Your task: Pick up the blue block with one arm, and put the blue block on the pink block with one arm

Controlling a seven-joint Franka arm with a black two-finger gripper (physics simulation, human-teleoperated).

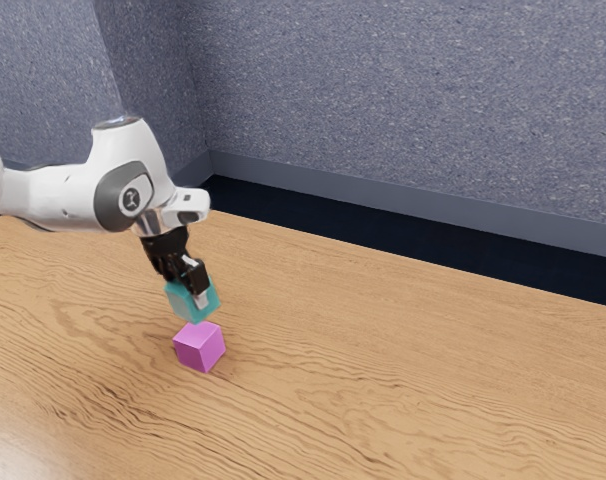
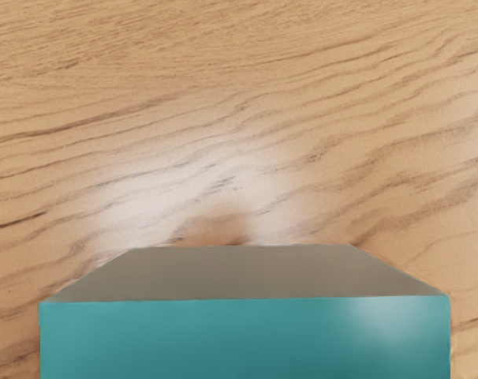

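On the exterior view, the white arm [image 1: 73, 190] came in from the exterior view's left and bent down over the wooden table [image 1: 403, 360]. Its black gripper [image 1: 190, 290] pointed downward, a little slanted, and the jaws were closed on the blue block [image 1: 183, 305], one finger on each of two opposite sides, parted only as wide as the block itself. The blue block, which looked more teal than blue, was off the table and hung slightly tilted in the fingers. Directly under it the pink block [image 1: 199, 346] stood on the table, with one corner turned toward the camera. The lower edge of the blue block was just above the top face of the pink block; I could not tell whether the two were touching or whether a thin gap was between them. Behind the table I saw a grey speckled wall [image 1: 383, 90].

On the wrist view, the blue block [image 2: 247, 339] was just under my hand, its teal face straight and broad, and above it a greyish face in shade. Beyond the block lay the table [image 2: 223, 118] with its wavy grain and a soft dark shadow [image 2: 215, 229] close to the block's far edge.
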